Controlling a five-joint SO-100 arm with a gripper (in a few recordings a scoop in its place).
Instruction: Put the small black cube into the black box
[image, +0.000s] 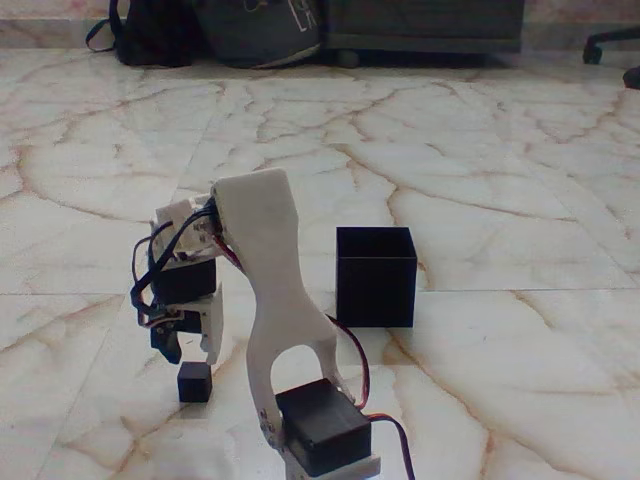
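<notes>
The small black cube (194, 382) rests on the marble floor at the lower left of the fixed view. My gripper (190, 353) hangs just above it, pointing down, with its white and dark fingers slightly apart and nothing between them. The fingertips sit a little above the cube's top and do not touch it. The black box (375, 277) stands upright on the floor to the right of the arm, its open top facing up. The white arm link (272, 270) rises from the servo base (322, 428) at the bottom centre.
The marble floor (480, 180) stretches away behind the box. A dark backpack (150, 35) and a grey bag (258, 30) lie against the far wall, next to a dark cabinet base (420, 30). An office chair's foot (610, 45) shows at the top right.
</notes>
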